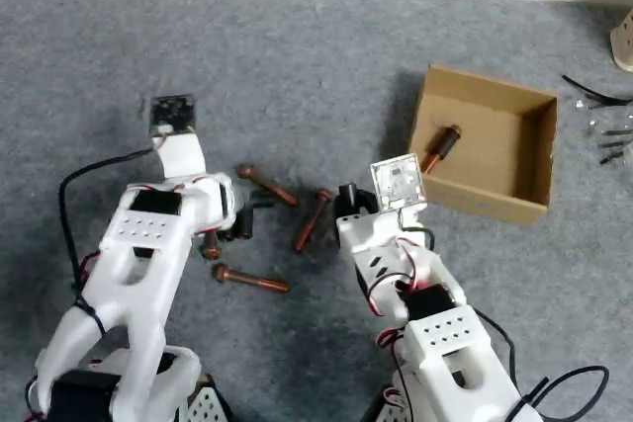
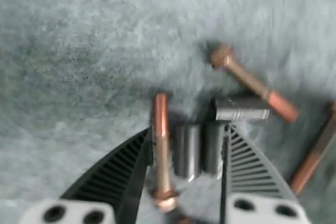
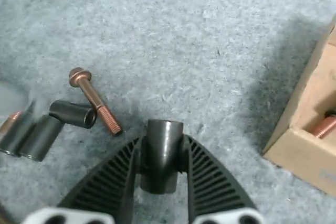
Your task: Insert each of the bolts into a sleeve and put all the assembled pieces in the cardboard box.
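I find even, soft overhead light across the grey table [image 1: 326, 56]. The cardboard box [image 1: 485, 200] throws a soft shadow leftward in the high view. A bolt [image 2: 161, 140] has a narrow dark shadow alongside. One sleeve [image 3: 161, 150] shows faint sheen.

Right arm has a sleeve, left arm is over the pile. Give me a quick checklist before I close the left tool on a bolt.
1. Right tool shut on the sleeve: ok.
2. Held sleeve's open end pokes out past the tool: ok.
3. Left tool open: ok.
4. Bolt alone inside the left tool's opening: not ok; two loose sleeves lie there beside it.
5. Cardboard box has room: ok, one assembled piece inside.
6. Left tool's height above the table: low, within a few centimetres.
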